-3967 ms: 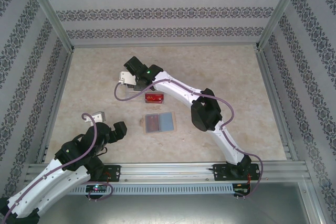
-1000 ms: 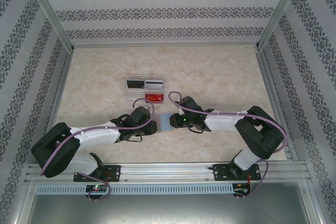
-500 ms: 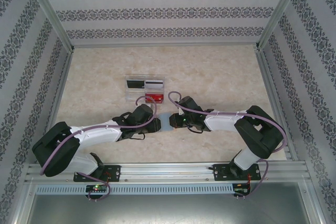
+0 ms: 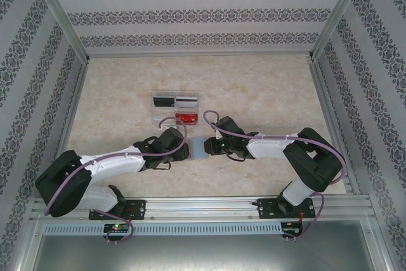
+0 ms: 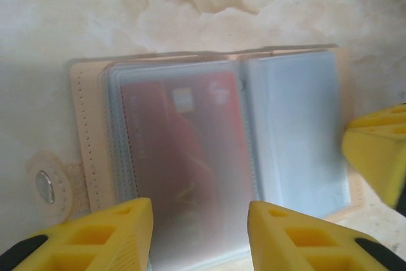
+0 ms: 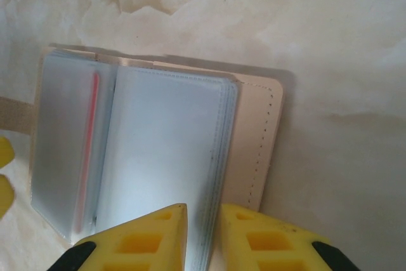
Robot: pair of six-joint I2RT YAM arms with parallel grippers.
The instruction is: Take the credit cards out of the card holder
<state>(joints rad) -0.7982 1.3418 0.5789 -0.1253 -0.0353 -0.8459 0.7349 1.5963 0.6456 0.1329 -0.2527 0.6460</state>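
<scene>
Patterned wallpaper (image 4: 190,14) is seen on three sides of a beige marbled bench (image 4: 273,93). At its middle a small tan stitched card holder (image 4: 198,147) is laid open and flat, its clear plastic sleeves (image 6: 165,150) fanned like pages. The holder is flanked by both arms: the left hand (image 5: 198,211) is poised at its left half, the right hand (image 6: 203,212) at its right half. A clear plastic compartment tray (image 4: 176,109) holding black, silver and red cards is set just beyond the holder, on the side away from the arm bases, and is not touched.

A red credit card (image 5: 184,150) is shown through the topmost sleeve of the holder's left half. Its long axis is parallel to the holder's spine and, in the left wrist view, runs straight away from the left hand. The yellow fingers (image 5: 120,233) of the left hand are spread, one to either side of that sleeve's near edge, with nothing gripped between them. The right hand's fingers are set almost together, and the near edge of the right-half sleeves is seen passing into the narrow gap. The holder is therefore judged to be pinned there by a pinch.

With the card lying directly ahead of the left hand, that hand is judged the nearer for the draw. Whether other cards are tucked in the pale sleeves cannot be told.
</scene>
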